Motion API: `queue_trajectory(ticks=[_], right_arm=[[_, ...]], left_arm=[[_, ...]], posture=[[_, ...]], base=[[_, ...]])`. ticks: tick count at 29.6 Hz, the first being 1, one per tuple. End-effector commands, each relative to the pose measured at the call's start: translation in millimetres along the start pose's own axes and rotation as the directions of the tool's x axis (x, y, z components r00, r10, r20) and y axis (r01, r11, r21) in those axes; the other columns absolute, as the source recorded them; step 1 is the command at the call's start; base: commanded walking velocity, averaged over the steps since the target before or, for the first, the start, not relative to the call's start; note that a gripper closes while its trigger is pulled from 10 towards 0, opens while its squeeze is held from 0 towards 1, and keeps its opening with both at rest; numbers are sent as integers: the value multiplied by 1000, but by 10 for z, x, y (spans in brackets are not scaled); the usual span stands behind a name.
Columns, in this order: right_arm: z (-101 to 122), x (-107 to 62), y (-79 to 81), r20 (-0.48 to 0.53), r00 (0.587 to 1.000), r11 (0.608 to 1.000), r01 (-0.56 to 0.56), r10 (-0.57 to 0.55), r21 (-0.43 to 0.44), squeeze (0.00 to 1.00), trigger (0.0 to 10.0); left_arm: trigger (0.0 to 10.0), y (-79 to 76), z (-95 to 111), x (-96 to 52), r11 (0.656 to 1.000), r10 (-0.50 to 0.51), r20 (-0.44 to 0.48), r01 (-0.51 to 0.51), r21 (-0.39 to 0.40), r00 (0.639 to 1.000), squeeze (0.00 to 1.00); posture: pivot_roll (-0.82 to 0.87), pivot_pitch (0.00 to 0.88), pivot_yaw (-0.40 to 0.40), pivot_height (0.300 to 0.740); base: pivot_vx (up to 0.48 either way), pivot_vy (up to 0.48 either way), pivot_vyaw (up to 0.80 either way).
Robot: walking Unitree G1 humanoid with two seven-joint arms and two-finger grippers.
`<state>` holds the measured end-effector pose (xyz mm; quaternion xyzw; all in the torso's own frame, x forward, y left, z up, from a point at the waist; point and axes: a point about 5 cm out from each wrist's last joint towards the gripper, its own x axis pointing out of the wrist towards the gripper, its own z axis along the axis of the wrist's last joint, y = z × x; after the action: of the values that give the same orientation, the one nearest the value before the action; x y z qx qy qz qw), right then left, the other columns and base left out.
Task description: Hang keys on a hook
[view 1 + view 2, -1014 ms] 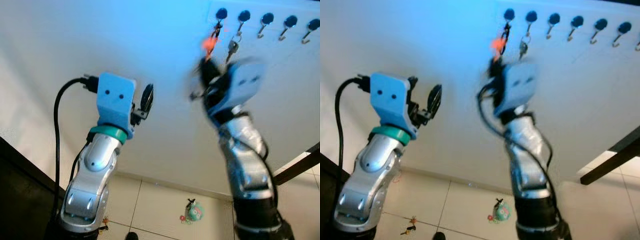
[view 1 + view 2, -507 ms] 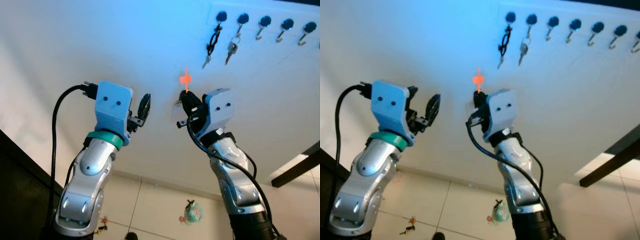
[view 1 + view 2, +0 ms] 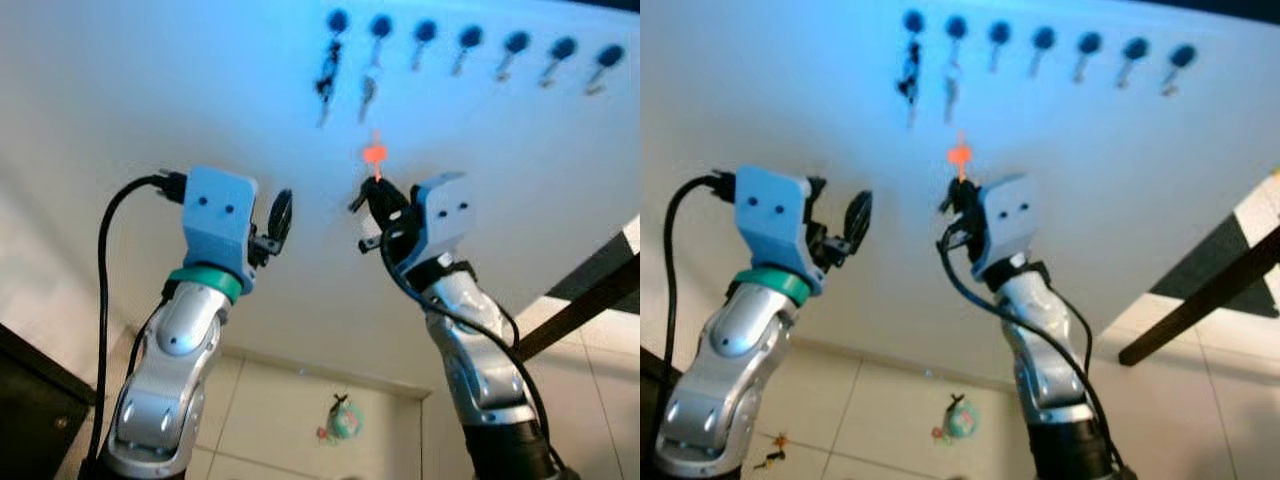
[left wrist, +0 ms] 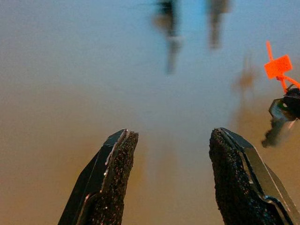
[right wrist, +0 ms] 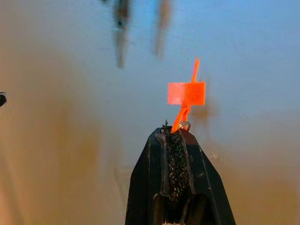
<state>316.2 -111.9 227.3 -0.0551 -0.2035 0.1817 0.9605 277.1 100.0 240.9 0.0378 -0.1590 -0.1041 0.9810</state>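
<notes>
My right gripper (image 5: 175, 140) is clenched tight on a small key ring whose orange tag (image 5: 186, 93) sticks up past the fingertips, held in front of the white wall (image 3: 150, 90) below the hooks, while my left gripper (image 4: 171, 176) is raised beside it with its fingers spread wide and nothing between them. I count seven dark hooks (image 3: 470, 38) in one row along the wall. Two of them, the leftmost pair, already carry hanging keys (image 3: 326, 78), blurred from here.
</notes>
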Motion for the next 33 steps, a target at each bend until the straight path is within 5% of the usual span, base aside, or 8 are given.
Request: queue_trajectory(ticks=[1,15,33], right_arm=[[1,-18,-30,-1,1000,1000,6,-6,1,0,10000],[43,-1,-12,16,1000,1000,-3,3,3,0,10000],[721,266,173,263,940,974,-228,218,5,0,10000]], left_arm=[[10000,-22,-13,-10,1000,-7,-12,7,-10,1000,0],[10000,12,-23,-3,1000,8,-22,-9,-23,1000,0],[10000,181,383,131,996,77,162,-84,39,984,0]], posture=[[-125,82,45,740],[-122,85,53,740],[-119,77,42,740]], base=[[0,0,0],[0,0,0],[0,0,0]])
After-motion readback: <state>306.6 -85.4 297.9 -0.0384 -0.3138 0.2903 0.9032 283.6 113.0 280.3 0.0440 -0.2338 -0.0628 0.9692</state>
